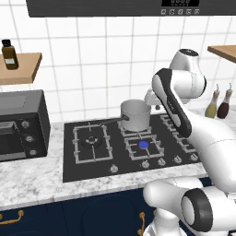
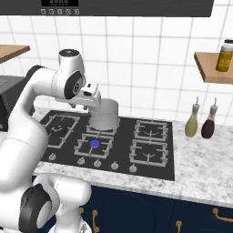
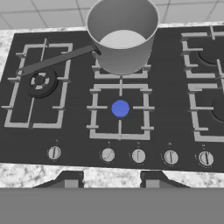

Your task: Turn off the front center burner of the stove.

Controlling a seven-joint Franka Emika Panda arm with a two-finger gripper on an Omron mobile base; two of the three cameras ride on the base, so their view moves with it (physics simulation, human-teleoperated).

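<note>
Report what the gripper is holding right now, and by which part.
Nothing is held. In the hand view the gripper hangs open above the stove, its fingertips apart over the counter edge, short of the knobs.

I can read no text anywhere. The range hood's control panel (image 1: 180,2) at twelve o'clock shows a small display and buttons, too blurred to make out. The bottle (image 2: 225,55) on the shelf at two o'clock carries a label I cannot read. The stove's knobs (image 3: 138,155) bear only pointer lines.
</note>
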